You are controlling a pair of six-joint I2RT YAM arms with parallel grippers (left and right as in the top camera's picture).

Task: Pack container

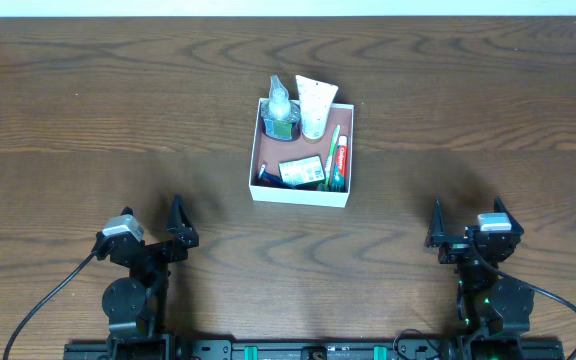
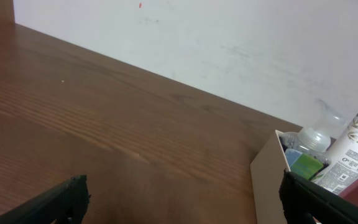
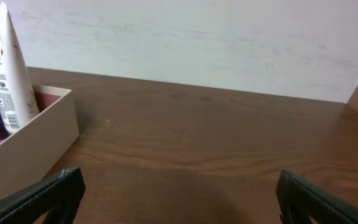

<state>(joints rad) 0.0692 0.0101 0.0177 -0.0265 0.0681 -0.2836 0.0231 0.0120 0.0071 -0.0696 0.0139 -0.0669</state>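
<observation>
The container (image 1: 256, 160), a shallow white square box with a reddish-brown floor, sits at the table's middle. Inside it are a clear bottle (image 1: 280, 107), a white tube (image 1: 315, 106), a toothpaste tube (image 1: 339, 165), a green toothbrush (image 1: 329, 150) and a small packet (image 1: 301, 172). My left gripper (image 1: 160, 232) is open and empty near the front left. My right gripper (image 1: 465, 232) is open and empty near the front right. The left wrist view shows the container's wall (image 2: 269, 180) with the bottle (image 2: 316, 140). The right wrist view shows the container's wall (image 3: 30, 146) and the white tube (image 3: 5, 68).
The brown wooden table (image 1: 88, 120) stretches around the box. A white wall (image 2: 229, 43) stands behind the table's far edge. Black cables (image 1: 38, 310) trail from the cameras on the grippers toward the front edge.
</observation>
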